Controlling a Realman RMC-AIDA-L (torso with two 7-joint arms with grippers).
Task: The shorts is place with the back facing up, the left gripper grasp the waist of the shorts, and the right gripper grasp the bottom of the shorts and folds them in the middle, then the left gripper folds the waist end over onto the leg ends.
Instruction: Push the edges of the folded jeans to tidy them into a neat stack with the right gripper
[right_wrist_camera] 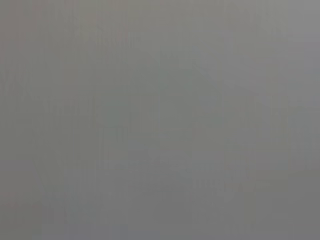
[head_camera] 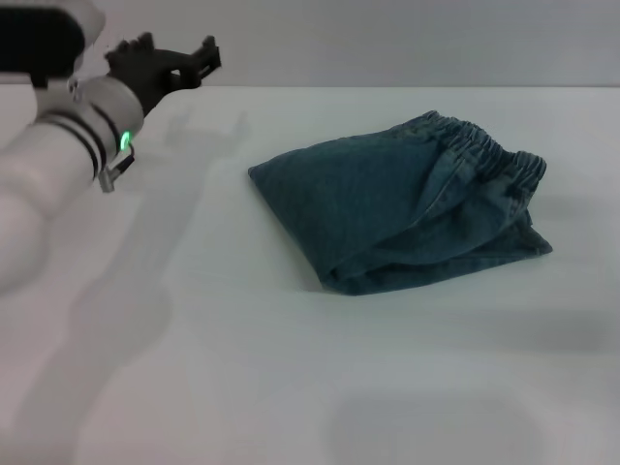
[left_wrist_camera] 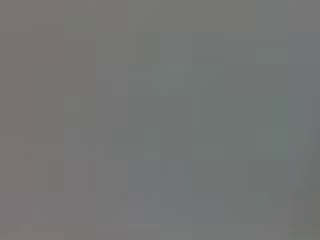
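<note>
The shorts (head_camera: 387, 208) lie folded into a compact blue denim bundle on the white table (head_camera: 291, 387), right of centre in the head view. The waist (head_camera: 489, 155), a puckered elastic band, rests on top at the bundle's far right end. The leg ends lie under that end, and their hems do not show clearly. My left gripper (head_camera: 177, 55) hangs open and empty over the far left of the table, well apart from the shorts. The right gripper is out of view. Both wrist views show only plain grey.
The left arm (head_camera: 58, 165), silver-white with black rings and a green light, reaches in from the left edge. The table's far edge (head_camera: 387, 87) meets a grey wall behind the shorts.
</note>
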